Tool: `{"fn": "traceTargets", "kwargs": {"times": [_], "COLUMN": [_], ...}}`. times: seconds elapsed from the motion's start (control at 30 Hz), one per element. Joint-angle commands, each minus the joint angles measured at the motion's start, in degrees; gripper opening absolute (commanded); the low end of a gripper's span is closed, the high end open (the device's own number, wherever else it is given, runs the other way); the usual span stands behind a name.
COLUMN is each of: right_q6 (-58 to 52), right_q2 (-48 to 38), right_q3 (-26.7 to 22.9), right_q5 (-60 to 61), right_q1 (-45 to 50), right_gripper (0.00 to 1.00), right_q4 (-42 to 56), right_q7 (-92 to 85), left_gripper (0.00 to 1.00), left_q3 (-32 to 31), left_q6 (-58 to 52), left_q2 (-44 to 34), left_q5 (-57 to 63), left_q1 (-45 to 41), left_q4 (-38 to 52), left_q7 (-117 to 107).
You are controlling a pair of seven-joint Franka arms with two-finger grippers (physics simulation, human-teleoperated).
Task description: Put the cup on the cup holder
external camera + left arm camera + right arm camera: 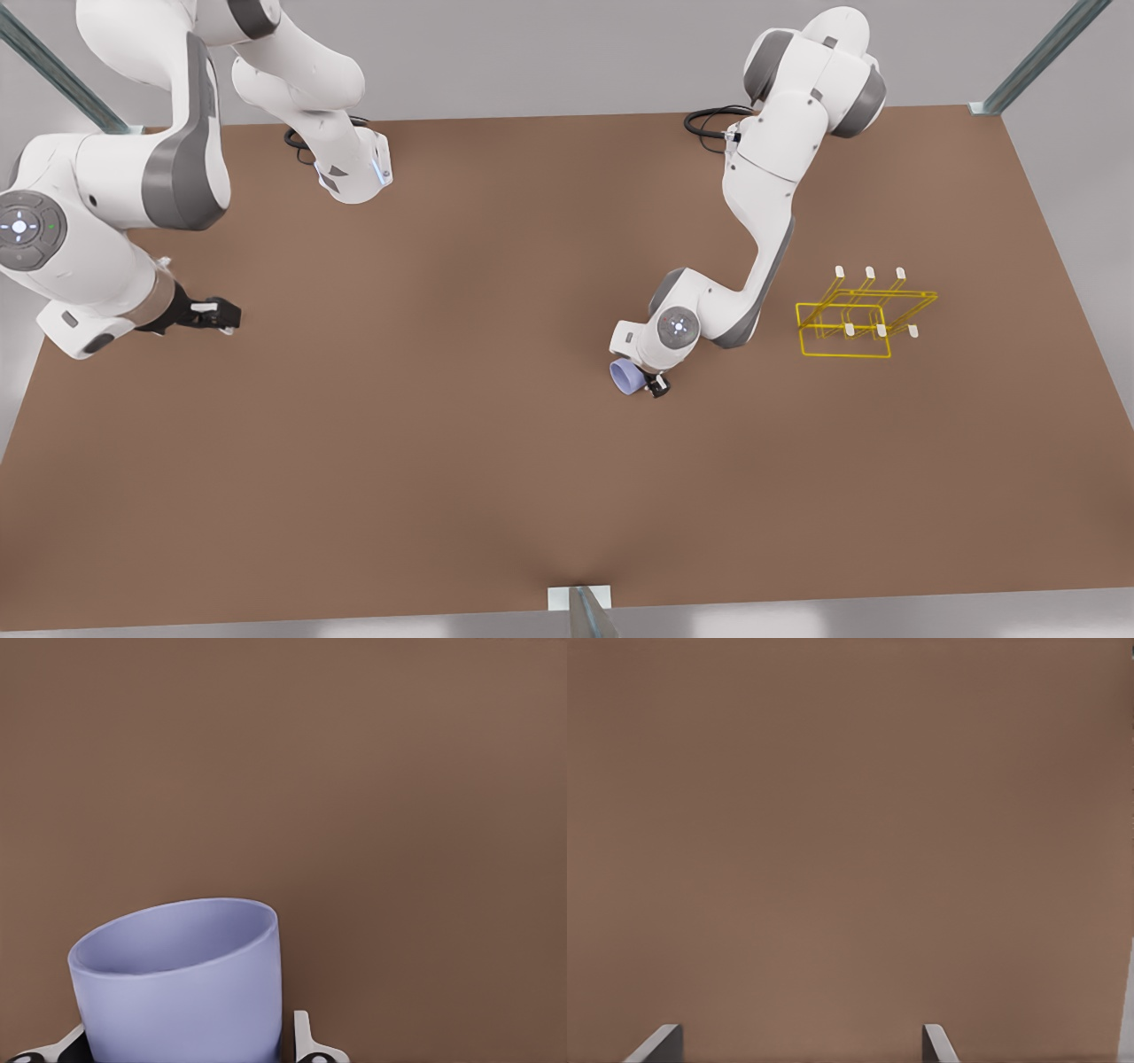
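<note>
Beside the cup holder [864, 312], left gripper [645, 383] jaws clamping the cup [626, 376]; right gripper [223, 315] jaws wide.

No readable txt, labels or nos.

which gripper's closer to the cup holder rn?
Left. The left gripper, shut on the cup, sits beside the cup holder; the right gripper waits across the table.

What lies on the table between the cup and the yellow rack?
In the front view, only bare brown table lies between the cup, held in the left claw, and the rack; that arm's elbow hangs above this stretch.
</note>
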Motion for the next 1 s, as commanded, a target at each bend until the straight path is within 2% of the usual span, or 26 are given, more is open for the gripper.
{"fn": "traceTargets", "kwargs": {"times": [0.0,0.07,0.1,0.13,0.2,0.5,0.6,0.73,0.8,0.97], "right_q6": [-0.2,-0.2,-0.2,-0.1,0.0,0.7,0.7,0.7,0.7,0.7], "right_q2": [0.1,0.1,0.1,0.2,0.2,0.3,0.2,0.3,0.3,0.3], "right_q3": [0.0,0.2,0.2,0.0,0.0,-0.1,-0.1,-0.1,-0.1,-0.1], "right_q5": [-0.4,-0.5,-0.5,-0.5,-0.5,-0.5,-0.5,-0.5,-0.5,-0.5], "right_q1": [0.2,0.4,0.0,-0.2,0.0,-0.3,-0.3,-0.3,-0.3,-0.1], "right_gripper": [1.00,1.00,1.00,1.00,1.00,1.00,1.00,1.00,1.00,1.00], "right_q4": [0.2,0.2,0.3,0.4,0.4,0.5,0.4,0.5,0.5,0.4], "right_q7": [0.7,0.7,0.7,0.7,0.7,0.7,0.7,0.7,0.6,0.7], "left_gripper": [1.00,1.00,0.95,0.84,0.77,0.77,0.77,0.77,0.77,0.77], "left_q3": [0.0,0.1,0.1,0.1,0.0,0.1,0.8,2.0,2.0,1.9], "left_q6": [0.3,0.3,0.3,0.3,0.3,-0.6,-12.6,-29.4,-42.7,-65.0], "left_q2": [0.0,0.1,0.1,0.1,0.3,0.2,-0.8,-0.8,-0.7,0.1], "left_q5": [-0.2,-0.2,-0.2,-0.3,-0.2,-0.2,2.0,12.7,26.0,56.3], "left_q1": [0.0,0.0,0.0,0.0,0.0,-0.2,-0.2,-0.2,-0.2,-2.9], "left_q4": [0.0,0.0,0.0,0.0,0.0,1.0,5.1,12.6,16.7,20.5], "left_q7": [-1.4,-1.4,-1.4,-1.4,-2.6,-4.7,-4.6,-4.5,-2.5,2.6]}}
